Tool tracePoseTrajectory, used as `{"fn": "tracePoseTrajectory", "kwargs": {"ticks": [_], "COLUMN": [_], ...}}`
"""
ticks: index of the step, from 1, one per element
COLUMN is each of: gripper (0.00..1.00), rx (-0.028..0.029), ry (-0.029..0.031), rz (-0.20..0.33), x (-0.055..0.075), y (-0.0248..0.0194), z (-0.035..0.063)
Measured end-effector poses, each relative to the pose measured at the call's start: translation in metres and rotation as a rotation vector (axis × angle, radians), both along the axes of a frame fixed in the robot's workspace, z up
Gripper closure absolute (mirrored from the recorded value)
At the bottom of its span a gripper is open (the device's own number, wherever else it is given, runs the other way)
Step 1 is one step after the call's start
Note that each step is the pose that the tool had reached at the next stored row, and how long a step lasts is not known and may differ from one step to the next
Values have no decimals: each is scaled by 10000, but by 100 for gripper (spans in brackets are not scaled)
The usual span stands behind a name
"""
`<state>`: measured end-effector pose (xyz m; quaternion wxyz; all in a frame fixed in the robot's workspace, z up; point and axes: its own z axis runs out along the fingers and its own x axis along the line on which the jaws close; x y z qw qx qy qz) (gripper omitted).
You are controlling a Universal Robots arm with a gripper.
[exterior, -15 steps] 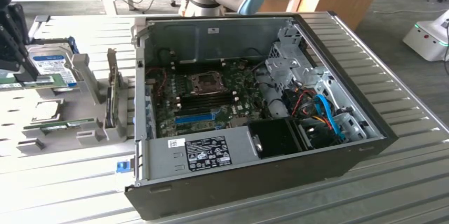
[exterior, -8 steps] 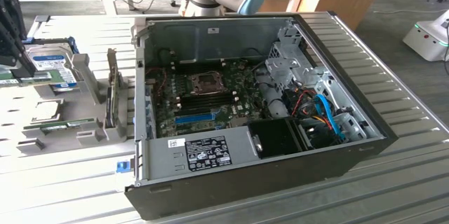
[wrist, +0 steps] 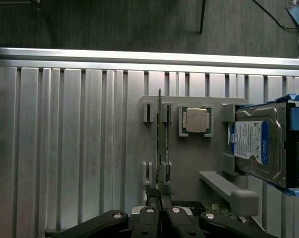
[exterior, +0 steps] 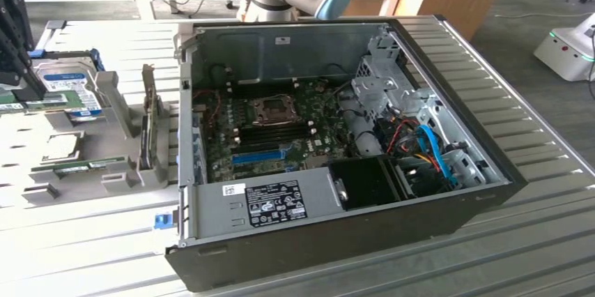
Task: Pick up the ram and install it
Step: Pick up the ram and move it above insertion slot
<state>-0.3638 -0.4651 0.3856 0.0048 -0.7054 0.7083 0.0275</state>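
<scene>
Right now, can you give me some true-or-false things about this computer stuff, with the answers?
1. The computer case is open, so its insides show. True.
2. The hard drive has a red label. False: the label is blue and white.
3. The ram is plugged into the board inside the case. False: it is outside the case, over at the grey holder, beside the square chip.
4. The pincer is at the grey holder, not inside the case. True.
</scene>
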Motion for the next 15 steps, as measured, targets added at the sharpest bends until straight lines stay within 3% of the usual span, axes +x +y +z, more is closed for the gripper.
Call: {"fn": "tracePoseTrajectory", "kwargs": {"ticks": [15], "gripper": [88], "rx": [0], "ry": [1], "rz": [0], "x": [127], "y": [0], "z": [0]}}
